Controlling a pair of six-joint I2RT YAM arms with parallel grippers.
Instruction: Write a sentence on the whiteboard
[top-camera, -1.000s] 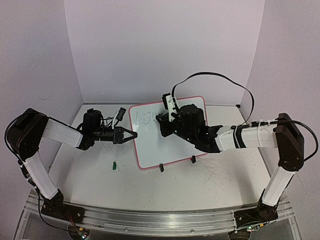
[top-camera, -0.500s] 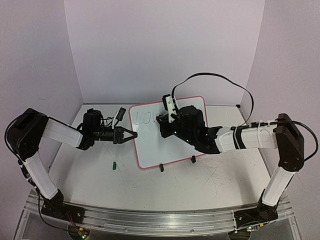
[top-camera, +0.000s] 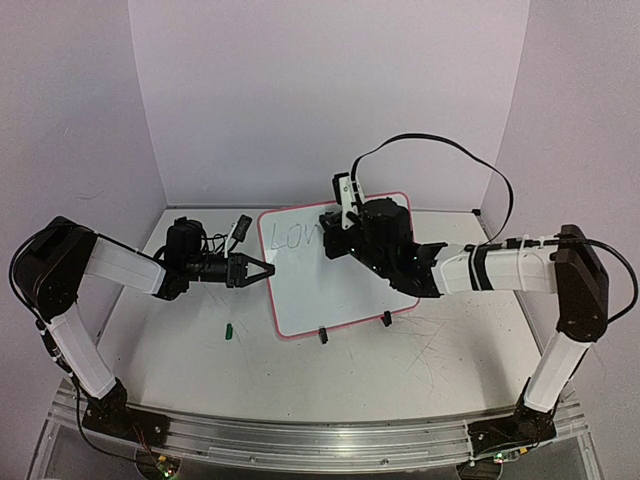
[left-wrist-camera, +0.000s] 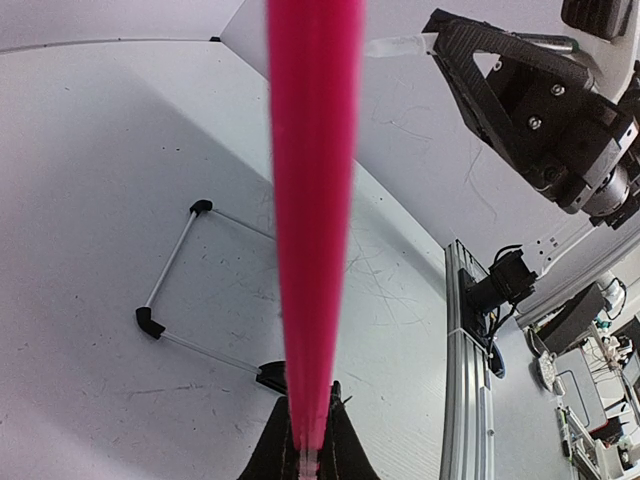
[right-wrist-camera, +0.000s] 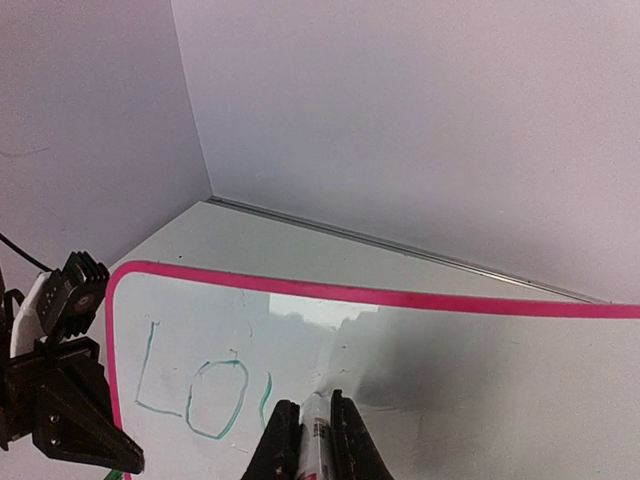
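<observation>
Whiteboard (top-camera: 330, 295), one, clamped in left fingers (left-wrist-camera: 265, 462); marker (right-wrist-camera: 312, 435), one, clamped in right fingers (right-wrist-camera: 282, 450).

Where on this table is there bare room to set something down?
Widest: the table strip between the whiteboard's feet and the near edge, right of the green cap. Crowded: the board's left edge and top, where the left arm and right arm reach in.

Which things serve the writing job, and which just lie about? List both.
In use: pink-framed white rectangular whiteboard; thin green handwriting on it; white marker pen in the right gripper; left gripper clamped on the frame.
Lying about: small dark-green piece on the scuffed white table, maybe a cap.
</observation>
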